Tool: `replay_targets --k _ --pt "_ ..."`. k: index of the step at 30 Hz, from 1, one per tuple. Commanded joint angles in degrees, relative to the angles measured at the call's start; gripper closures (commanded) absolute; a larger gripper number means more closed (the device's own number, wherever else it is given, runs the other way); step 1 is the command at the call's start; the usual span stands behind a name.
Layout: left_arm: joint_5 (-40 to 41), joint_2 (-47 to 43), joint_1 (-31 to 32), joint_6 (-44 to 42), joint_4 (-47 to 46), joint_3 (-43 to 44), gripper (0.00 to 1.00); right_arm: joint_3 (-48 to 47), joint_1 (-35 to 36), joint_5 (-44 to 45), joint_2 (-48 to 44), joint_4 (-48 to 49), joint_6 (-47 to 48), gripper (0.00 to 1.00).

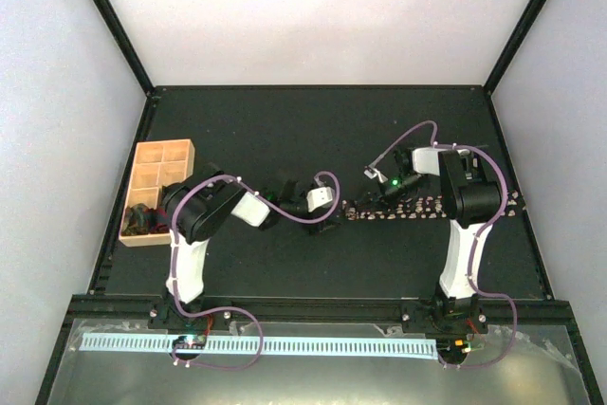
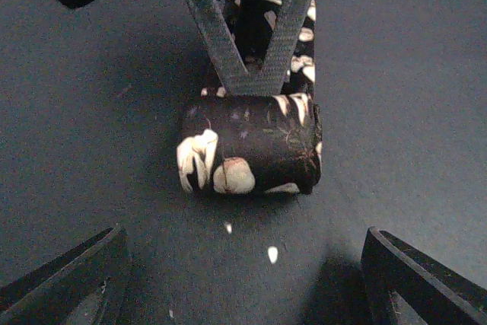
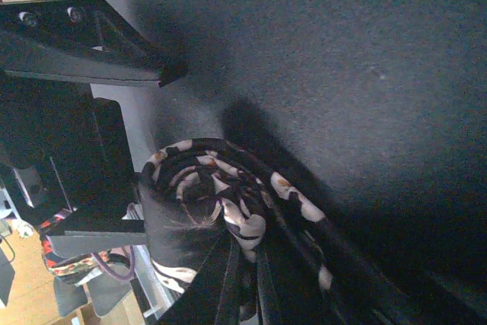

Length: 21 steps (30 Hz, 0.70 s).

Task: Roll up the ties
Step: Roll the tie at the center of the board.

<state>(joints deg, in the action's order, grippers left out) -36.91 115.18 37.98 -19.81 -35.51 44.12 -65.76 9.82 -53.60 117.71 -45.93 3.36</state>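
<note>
Tie (image 1: 427,208) lies flat across the table (image 1: 313,130), right of centre, running left to right. The right arm crosses over it and hides a stretch. A short end shows past the arm near the table's right edge.

The tie's left end is wound into a roll (image 2: 247,146). The top view barely shows it, as it is small and dark on a dark mat. The left wrist view shows it clearly: a short cylinder on its side, with the unrolled length running away behind it.

Left gripper (image 2: 243,232): fingers spread wide, one on each side of the roll and touching nothing. Only the tips show, cut off at the lower corners.

Right gripper (image 2: 251,81): fingers pressed together into a V, with the tips down on the tie just behind the roll. I cannot tell whether any cloth is caught between them. The right wrist view shows the roll's spiral end-on, but it is dim and the fingers merge with the fabric.

Tray (image 1: 142,154) sits at the table's left edge, well apart from the tie. Its near compartment holds something dark that I cannot identify.
</note>
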Motion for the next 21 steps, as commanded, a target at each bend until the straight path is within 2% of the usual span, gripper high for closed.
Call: replay_targets --k 1,8,15,21 --pt "-3.0 4.9 1.4 0.9 -4.1 1.7 0.14 0.6 -0.6 11.2 1.8 0.8 0.9 0.98" --pt "-2.1 10.2 3.4 3.2 -7.9 6.3 0.21 0.7 -0.3 12.6 1.4 1.2 -0.4 0.98" --pt "0.2 11.6 4.4 2.8 -6.1 6.8 0.49 -0.1 0.0 11.6 1.6 1.7 -0.7 0.97" --pt "8.6 2.7 4.3 -3.5 11.6 5.1 0.60 -5.0 0.2 7.3 0.3 -2.7 1.9 0.75"
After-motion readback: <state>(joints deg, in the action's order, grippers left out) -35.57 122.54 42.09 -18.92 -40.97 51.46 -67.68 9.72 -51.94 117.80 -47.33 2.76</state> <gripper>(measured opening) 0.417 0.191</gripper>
